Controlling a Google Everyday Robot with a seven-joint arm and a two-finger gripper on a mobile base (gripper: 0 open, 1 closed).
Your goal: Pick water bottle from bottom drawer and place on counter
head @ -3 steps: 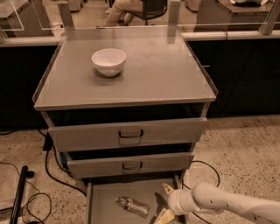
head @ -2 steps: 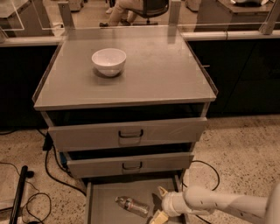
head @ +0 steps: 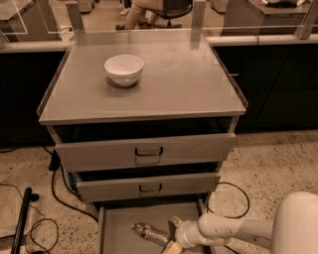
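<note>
The water bottle (head: 149,232) lies on its side on the floor of the pulled-out bottom drawer (head: 117,233), cap end toward the left. My gripper (head: 172,233) is low in the drawer at the bottle's right end, its white arm coming in from the lower right. Its two pale fingers (head: 176,221) are spread apart, one above and one below the bottle's end; I cannot tell if they touch it. The grey counter (head: 184,79) is the cabinet top above, with a white bowl (head: 124,69) on its left half.
Two upper drawers with dark loop handles (head: 149,151) stick out partly above the bottom drawer. Black cables (head: 57,196) and a dark pole (head: 22,218) lie on the speckled floor at left. A pale ledge with upright posts (head: 198,15) runs behind the cabinet.
My gripper has moved down and left into the drawer, closing the gap to the bottle's right end. The bottle and the bowl have not moved.
</note>
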